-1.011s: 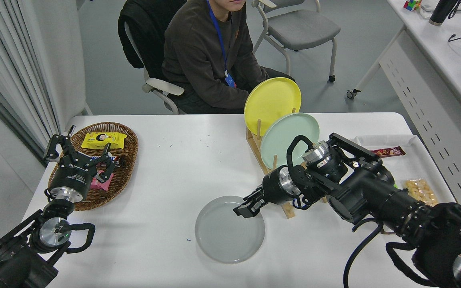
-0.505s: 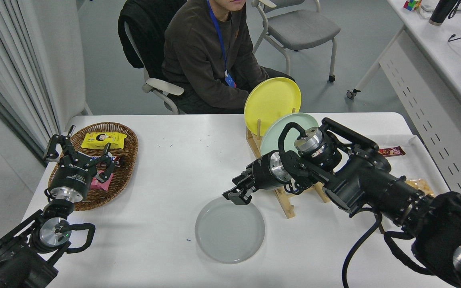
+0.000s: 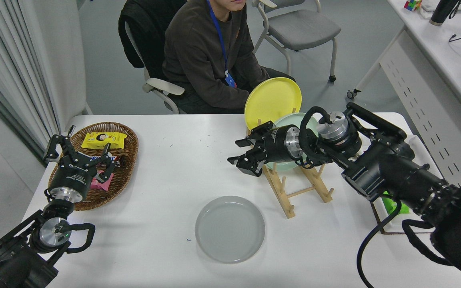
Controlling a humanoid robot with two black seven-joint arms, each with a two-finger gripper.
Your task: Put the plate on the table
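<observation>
The pale grey plate [image 3: 229, 229] lies flat on the white table [image 3: 174, 172], near the front middle, with nothing touching it. My right gripper [image 3: 247, 152] is open and empty. It hangs in the air above the table, well behind the grey plate and just left of the wooden rack [image 3: 294, 190]. My left gripper [image 3: 76, 154] is open and parked at the lower left, over the wicker basket [image 3: 124, 160].
The rack holds a yellow plate [image 3: 272, 100] and a mint green plate [image 3: 285, 120], partly hidden by my right arm. The basket holds snack packets. A white tray [image 3: 414, 144] is at the right. A person sits at the far side.
My right gripper has lifted off the grey plate and drawn back and up toward the rack, its fingers spread. The grey plate stays flat where it was. The left arm has not moved.
</observation>
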